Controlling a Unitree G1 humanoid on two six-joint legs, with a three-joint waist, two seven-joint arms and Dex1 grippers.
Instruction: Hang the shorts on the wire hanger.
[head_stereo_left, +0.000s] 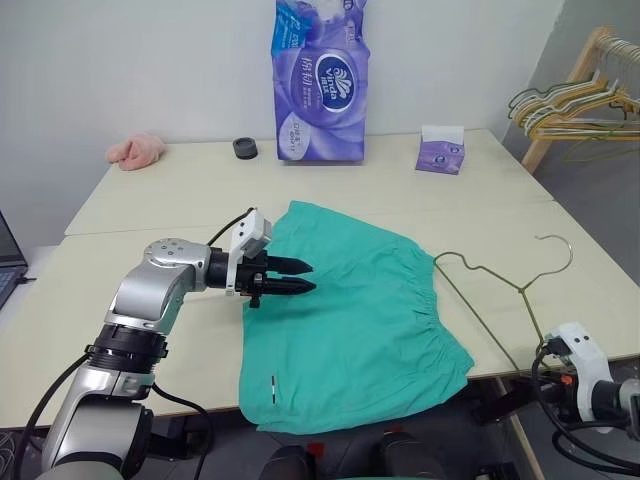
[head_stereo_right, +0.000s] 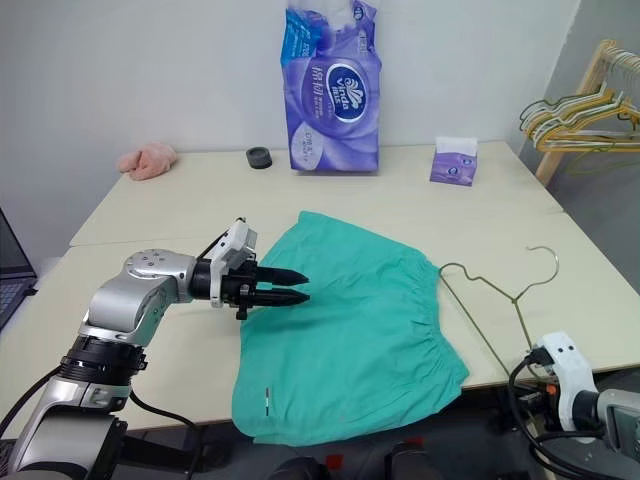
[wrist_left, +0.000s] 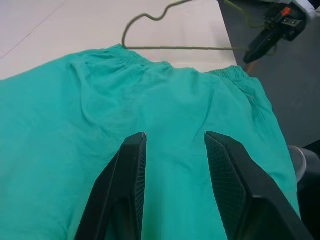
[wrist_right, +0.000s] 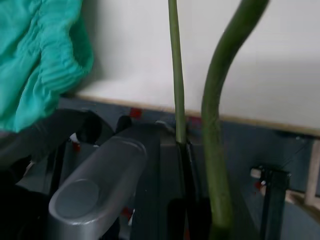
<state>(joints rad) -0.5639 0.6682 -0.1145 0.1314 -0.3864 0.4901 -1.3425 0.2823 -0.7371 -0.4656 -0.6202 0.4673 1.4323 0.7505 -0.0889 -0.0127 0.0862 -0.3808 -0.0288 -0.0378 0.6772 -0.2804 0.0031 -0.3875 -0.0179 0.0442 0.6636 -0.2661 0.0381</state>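
Shorts (head_stereo_left: 350, 320) lie flat, waistband toward wire hanger (head_stereo_left: 500, 290) pinched by right gripper (wrist_right: 182, 150); left gripper (head_stereo_left: 305, 277) released.

**Room and furniture: pale tables against a white wall**

Two cream-topped tables (head_stereo_left: 180, 190) pushed together, a seam running across between them. Plain white wall (head_stereo_left: 130, 60) behind, evenly lit, no hard shadows. At right the wall turns a corner to a grey surface.

Along the far table edge: a tall purple tissue pack (head_stereo_left: 320, 80) standing upright by the wall; a small purple tissue box (head_stereo_left: 441, 153) to its right; a small black round object (head_stereo_left: 245, 148) to its left; a pink cloth lump (head_stereo_left: 137, 150) further left.

A wooden rack (head_stereo_left: 575, 75) at far right carries bunched yellow, green and grey hangers (head_stereo_left: 570, 108). A laptop edge (head_stereo_left: 8, 262) shows at far left. Floor beyond the right table edge is grey.
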